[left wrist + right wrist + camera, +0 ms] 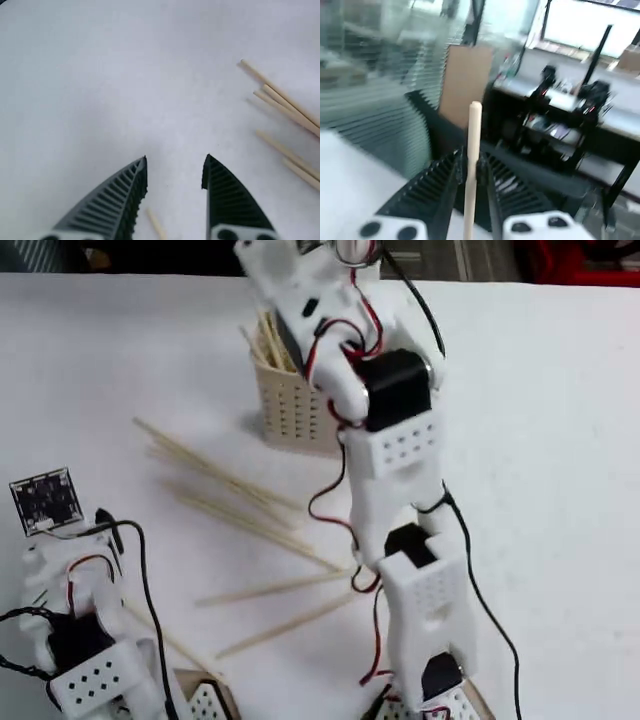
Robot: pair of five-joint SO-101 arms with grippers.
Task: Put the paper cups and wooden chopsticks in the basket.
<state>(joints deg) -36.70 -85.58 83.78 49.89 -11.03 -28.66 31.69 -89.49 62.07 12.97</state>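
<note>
A cream perforated basket [290, 408] stands at the back of the white table with several wooden chopsticks [268, 340] upright in it. More chopsticks [232, 502] lie scattered in front of it. My right arm [395, 440] stretches over the basket. In the right wrist view, my right gripper [471, 161] is shut on one chopstick [473, 135], which points up toward the room behind. My left arm [75, 590] sits at the front left. My left gripper [175, 160] hangs open over bare table, with chopsticks [285, 106] lying off to one side and one tip [156, 225] between its fingers' bases.
The white table [540, 420] has free room on the right half and at the far left. Red and black cables [335, 505] hang along the right arm. Beyond the table's back edge stand desks and equipment [565, 110].
</note>
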